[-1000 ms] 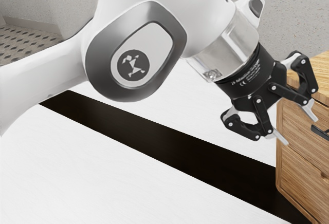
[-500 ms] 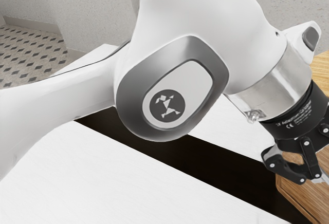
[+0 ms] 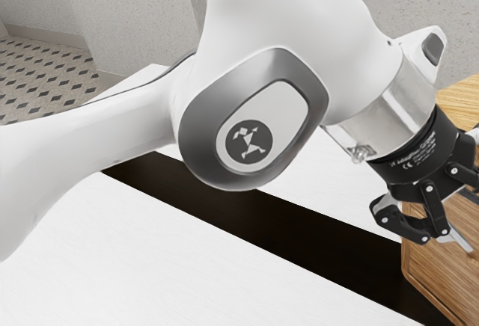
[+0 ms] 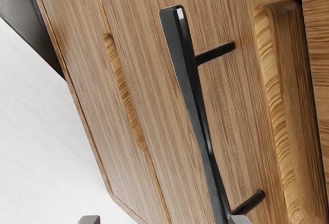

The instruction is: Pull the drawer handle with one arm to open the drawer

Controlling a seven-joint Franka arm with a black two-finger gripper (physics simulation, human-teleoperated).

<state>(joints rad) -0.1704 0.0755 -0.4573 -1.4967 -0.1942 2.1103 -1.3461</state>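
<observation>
A white angular logo is sitting on the arm's round joint cap (image 3: 247,140); unreadable white print is circling the black wrist collar (image 3: 412,158).

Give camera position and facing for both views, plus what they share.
Exterior view: beside the arm, close up, looking across the white table toward the wooden cabinet at the exterior view's right edge; the white arm and black hand show.
Wrist view: on the hand, facing the drawer front and its black handle close ahead; two grey fingertips peek in.
Shared: the cabinet and some table.
</observation>
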